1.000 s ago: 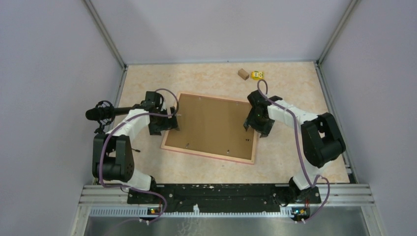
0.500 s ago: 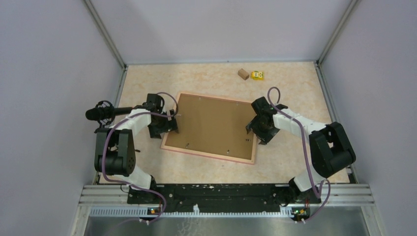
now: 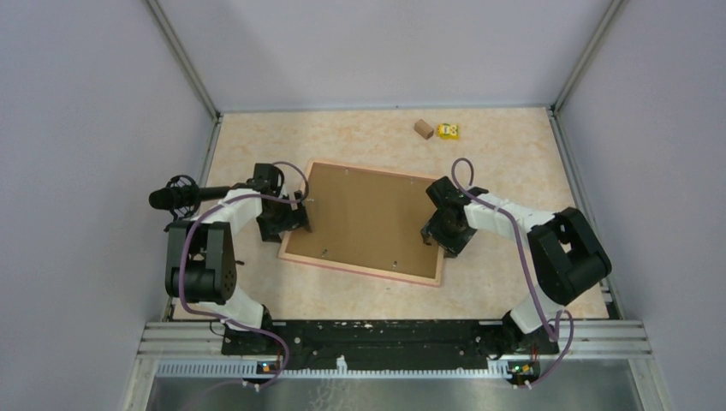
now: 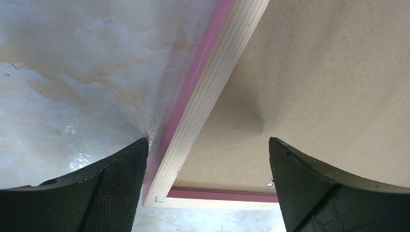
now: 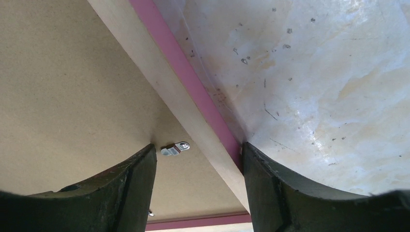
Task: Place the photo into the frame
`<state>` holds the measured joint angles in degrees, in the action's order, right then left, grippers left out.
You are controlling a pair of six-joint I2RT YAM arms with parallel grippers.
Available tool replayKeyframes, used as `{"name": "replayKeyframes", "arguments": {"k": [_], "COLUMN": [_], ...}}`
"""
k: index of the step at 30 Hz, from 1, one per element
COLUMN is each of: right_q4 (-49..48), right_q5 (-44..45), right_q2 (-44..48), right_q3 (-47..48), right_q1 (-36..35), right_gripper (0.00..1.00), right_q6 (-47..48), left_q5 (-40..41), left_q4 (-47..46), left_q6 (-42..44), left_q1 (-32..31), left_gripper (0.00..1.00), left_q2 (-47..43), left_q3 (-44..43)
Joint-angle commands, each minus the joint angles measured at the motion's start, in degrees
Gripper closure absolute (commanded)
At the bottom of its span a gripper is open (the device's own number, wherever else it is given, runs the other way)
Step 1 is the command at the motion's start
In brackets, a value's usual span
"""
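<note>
The frame [image 3: 360, 271] lies face down in the middle of the table, a brown backing board [image 3: 368, 218] filling it. The photo is hidden. My left gripper [image 3: 289, 223] is open over the frame's left rail [image 4: 212, 77], one finger outside on the table and the other above the board. My right gripper [image 3: 437, 233] is open astride the right rail [image 5: 174, 92]. Its outer finger [image 5: 290, 193] rests against the rail's pink edge, and its inner finger [image 5: 116, 193] sits on the board beside a metal clip [image 5: 175, 149].
A small wooden block [image 3: 423, 128] and a yellow toy [image 3: 447, 131] sit at the back of the table. A black microphone [image 3: 175, 199] juts out by the left arm. Grey walls close in the left, right and far sides.
My right gripper has shifted a little toward the near side along the frame's right rail, and its jaws have narrowed slightly. The left gripper has hardly moved.
</note>
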<state>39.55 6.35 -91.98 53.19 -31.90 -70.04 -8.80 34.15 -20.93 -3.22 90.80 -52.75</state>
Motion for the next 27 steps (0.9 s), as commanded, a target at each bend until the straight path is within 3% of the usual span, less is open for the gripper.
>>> {"name": "replayKeyframes", "arguments": {"k": [1,17,27], "right_q4": [-0.25,1.81,3.26], "right_q5": [0.45,2.55,14.59], "right_q2": [-0.33,-0.63,-6.31], "right_q3": [-3.27,-3.72,5.23], "right_q1": [-1.58,-1.56,-1.58], "right_gripper": [0.39,0.72,0.95], "right_q6": [-0.18,6.99,28.81], "left_q5": [-1.2,-1.75,-2.6], "left_q4": [-0.94,-0.95,-1.11], "left_q6": [-0.25,-0.25,-0.08], "left_q1": [0.5,0.84,0.89], "left_gripper": [0.03,0.03,0.03], "left_q2": [1.19,0.96,0.89], "left_q3": [0.55,0.63,0.72]}}
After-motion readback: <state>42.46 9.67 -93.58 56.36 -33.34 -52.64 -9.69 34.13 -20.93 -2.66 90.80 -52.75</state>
